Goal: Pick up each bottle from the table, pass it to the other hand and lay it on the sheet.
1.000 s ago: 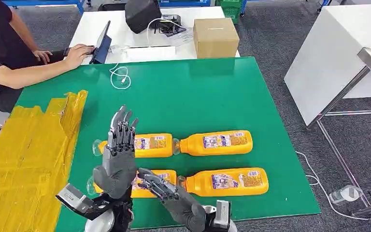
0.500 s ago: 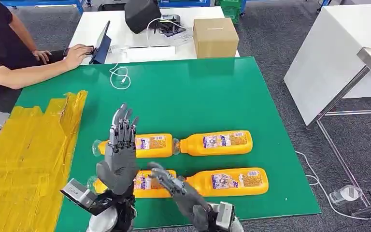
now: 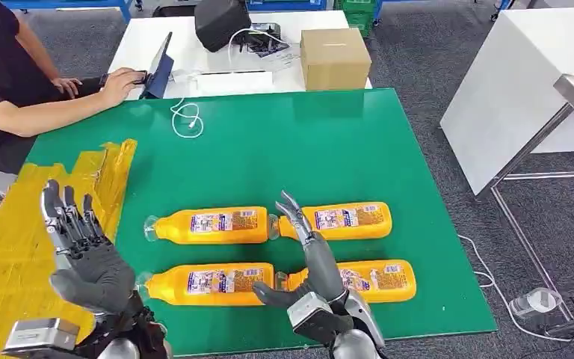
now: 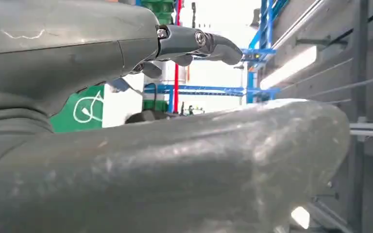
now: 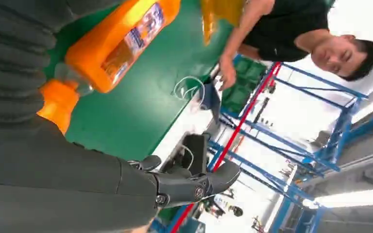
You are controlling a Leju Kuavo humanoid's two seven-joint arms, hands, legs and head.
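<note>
Bottles of orange drink lie on their sides on the green table point(image 3: 359, 142) in two rows of two, caps pointing toward the yellow sheet point(image 3: 37, 224): the far-left bottle point(image 3: 209, 225) and far-right bottle point(image 3: 340, 220) lie end to end, and the near-left bottle point(image 3: 209, 283) and near-right bottle point(image 3: 377, 278) do the same closer to the robot. None of them touches the sheet, which covers the left edge of the table. The left hand point(image 3: 86, 250) is raised over the inner edge of the sheet, palm facing the robot, fingers spread and upright, grasping nothing. The right hand point(image 3: 310, 258) stands edge-on between the two right-hand bottles, its fingers extended toward the neck of the far-right bottle and its thumb sticking out toward the near-left bottle; it is released, with nothing in it. Beyond the green table a white table point(image 3: 194, 45) carries a cardboard box point(image 3: 334, 56), a black bag point(image 3: 220, 21) and a laptop point(image 3: 158, 67), where a person point(image 3: 15, 90) in a dark shirt sits with hands at the keyboard. A white cable point(image 3: 187, 120) curls on the green surface near the far edge.
</note>
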